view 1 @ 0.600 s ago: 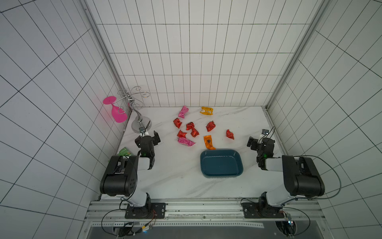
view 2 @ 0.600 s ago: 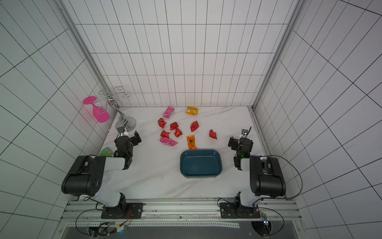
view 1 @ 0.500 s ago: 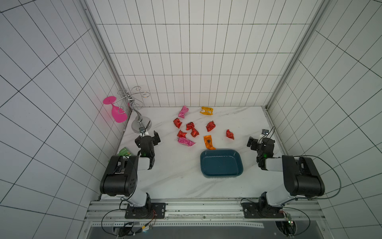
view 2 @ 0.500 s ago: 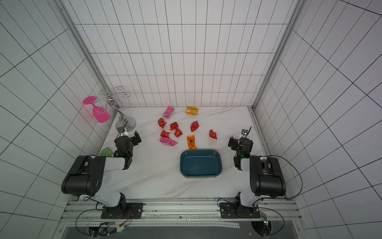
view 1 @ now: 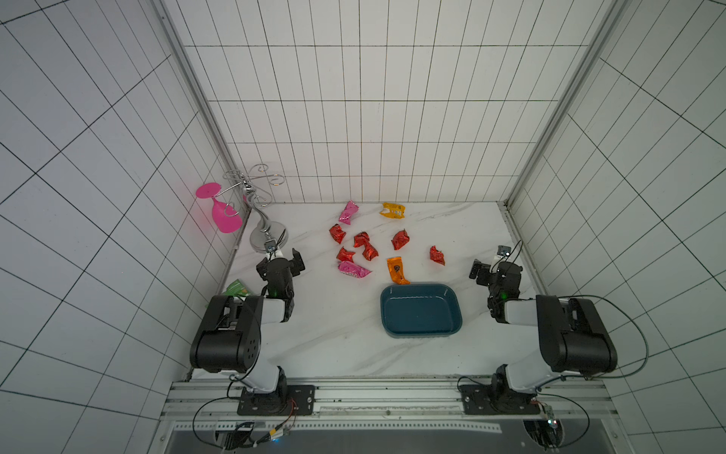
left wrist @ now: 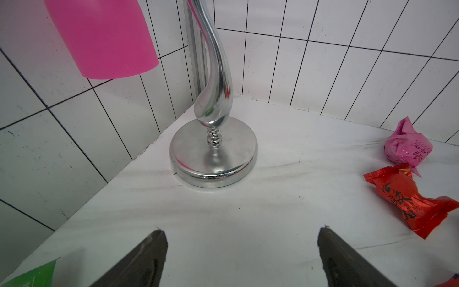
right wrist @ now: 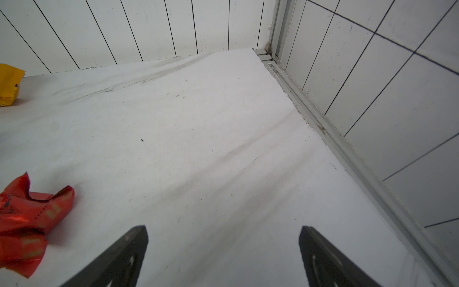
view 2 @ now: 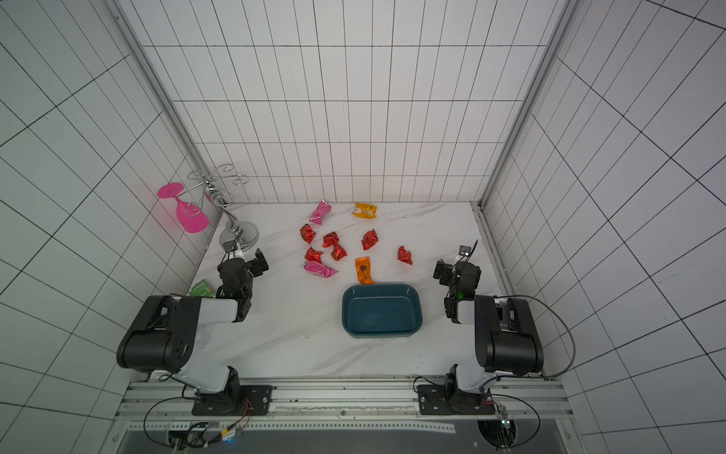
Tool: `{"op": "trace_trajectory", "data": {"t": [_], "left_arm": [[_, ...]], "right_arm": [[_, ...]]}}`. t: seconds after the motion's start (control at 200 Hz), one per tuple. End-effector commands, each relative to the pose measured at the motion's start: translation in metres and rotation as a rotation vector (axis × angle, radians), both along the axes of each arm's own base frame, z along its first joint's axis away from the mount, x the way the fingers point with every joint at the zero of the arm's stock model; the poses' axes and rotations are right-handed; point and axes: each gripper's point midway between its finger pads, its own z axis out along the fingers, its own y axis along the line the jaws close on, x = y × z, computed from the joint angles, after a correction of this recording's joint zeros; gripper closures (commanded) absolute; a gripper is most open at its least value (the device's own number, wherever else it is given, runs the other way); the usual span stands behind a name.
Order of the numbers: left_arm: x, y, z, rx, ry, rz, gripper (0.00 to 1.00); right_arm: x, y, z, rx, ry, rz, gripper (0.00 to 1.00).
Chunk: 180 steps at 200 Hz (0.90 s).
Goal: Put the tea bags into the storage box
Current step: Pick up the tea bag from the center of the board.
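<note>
Several tea bags lie scattered on the white table: red ones (view 1: 360, 239) in a loose cluster, a pink one (view 1: 348, 211) and a yellow one (view 1: 393, 210) near the back wall, an orange one (view 1: 396, 269) touching the far rim of the storage box (view 1: 420, 312). The teal box (view 2: 381, 312) holds nothing. My left gripper (view 1: 279, 261) (left wrist: 242, 231) is open over bare table, left of the cluster, with a red tea bag (left wrist: 407, 198) and a pink one (left wrist: 407, 149) off to its side. My right gripper (view 1: 495, 268) (right wrist: 222, 227) is open over bare table, right of a lone red tea bag (right wrist: 27, 218).
A silver stand (view 1: 261, 236) (left wrist: 213, 159) with a pink goblet (view 1: 224, 214) hanging upside down stands at the back left, just ahead of the left gripper. A green snack bag (view 1: 235, 289) lies by the left wall. Tiled walls close in three sides.
</note>
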Motion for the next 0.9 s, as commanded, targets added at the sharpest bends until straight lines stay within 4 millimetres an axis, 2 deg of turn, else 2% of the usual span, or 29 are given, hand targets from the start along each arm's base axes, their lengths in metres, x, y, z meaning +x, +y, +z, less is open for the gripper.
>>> {"op": "trace_trajectory", "data": {"t": [0.0, 0.21, 0.28, 0.405, 0.565, 0.64, 0.69, 0.73, 0.74, 0.77, 0.895], "left_arm": [[-0.002, 0.001, 0.004, -0.003, -0.012, 0.001, 0.02], [-0.002, 0.001, 0.003, -0.008, -0.001, -0.001, 0.02], [-0.002, 0.001, 0.002, -0.008, 0.000, -0.002, 0.02], [-0.002, 0.001, 0.002, -0.008, -0.001, -0.001, 0.02], [-0.002, -0.002, 0.004, 0.002, -0.006, -0.008, 0.02], [-0.002, -0.007, 0.016, 0.031, -0.014, -0.017, 0.02], [0.000, -0.014, 0.033, 0.071, -0.025, -0.034, 0.02], [0.001, -0.024, 0.045, 0.093, -0.006, -0.049, 0.02], [0.001, -0.026, 0.046, 0.095, 0.002, -0.053, 0.02], [0.000, -0.033, 0.053, 0.092, 0.027, -0.063, 0.02], [-0.006, -0.058, 0.085, -0.025, 0.119, -0.075, 0.03]], "right_arm": [[0.004, -0.005, 0.010, -0.009, -0.024, -0.008, 0.01], [0.003, -0.005, 0.011, -0.009, -0.025, -0.006, 0.00], [0.003, -0.009, 0.017, -0.011, -0.031, -0.038, 0.00], [0.002, -0.019, 0.041, -0.018, 0.016, -0.101, 0.01], [0.000, -0.029, 0.084, 0.013, -0.001, -0.178, 0.00], [0.000, -0.029, 0.099, 0.043, 0.049, -0.196, 0.00], [0.000, -0.029, 0.110, 0.068, 0.096, -0.213, 0.00], [0.001, -0.029, 0.121, 0.094, 0.128, -0.233, 0.00], [-0.002, -0.029, 0.117, 0.099, 0.154, -0.238, 0.01], [-0.003, -0.027, 0.122, 0.127, 0.184, -0.246, 0.01], [-0.006, -0.006, 0.135, 0.254, 0.350, -0.206, 0.00]]}}
